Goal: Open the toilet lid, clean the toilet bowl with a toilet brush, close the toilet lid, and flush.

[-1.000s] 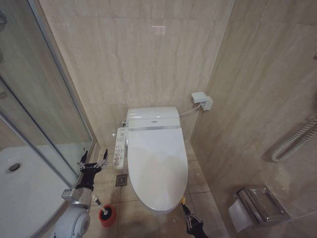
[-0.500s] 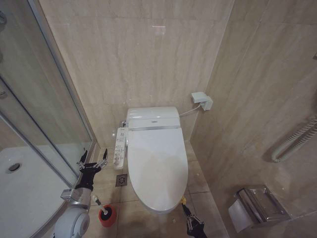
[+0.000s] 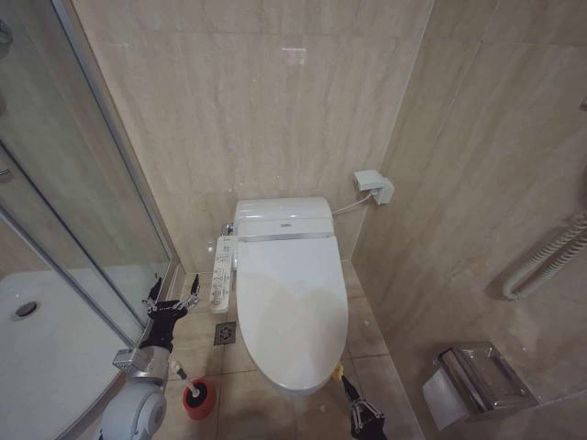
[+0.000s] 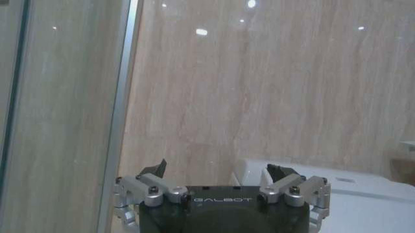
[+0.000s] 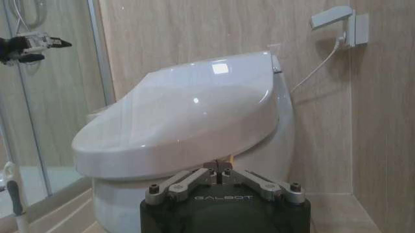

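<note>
White toilet lid [image 3: 291, 312], red brush holder [image 3: 197, 400], beige streaked wall tiles [image 3: 248, 101].

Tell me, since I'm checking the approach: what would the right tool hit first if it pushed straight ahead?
Most likely the front edge of the closed toilet lid, by its yellow loop. The right tool is shut and aimed there; depth is unclear.

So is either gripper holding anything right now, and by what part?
The right gripper is shut at the yellow loop on the toilet lid front edge; an actual pinch can't be confirmed. The left gripper is open, empty.
</note>
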